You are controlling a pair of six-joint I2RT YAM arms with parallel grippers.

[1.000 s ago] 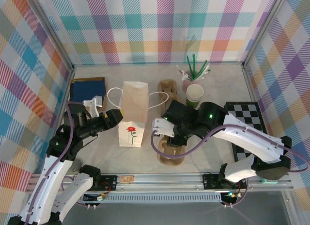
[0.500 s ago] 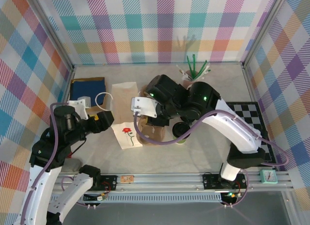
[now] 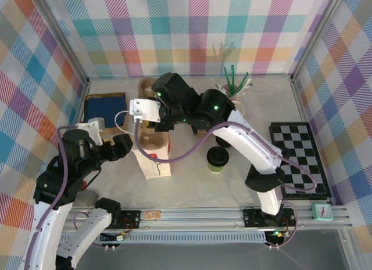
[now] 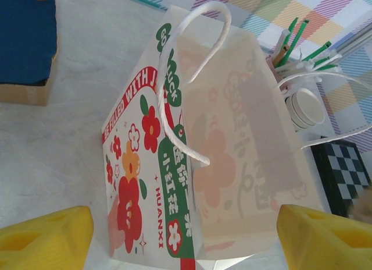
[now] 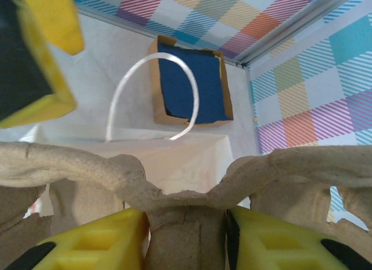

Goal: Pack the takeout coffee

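Amid plaid walls (image 3: 192,31), the pale tabletop (image 3: 186,188) bears takeout coffee (image 3: 218,158).

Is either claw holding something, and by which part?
The right gripper pinches the pulp cup carrier by its central ridge; the left gripper is open, holding nothing.

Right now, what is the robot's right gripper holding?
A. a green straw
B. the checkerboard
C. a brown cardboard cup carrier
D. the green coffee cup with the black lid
C: in the right wrist view the right gripper has its yellow fingers pinched on the middle stem of the cardboard cup carrier, while the takeout coffee stands by itself on the table.
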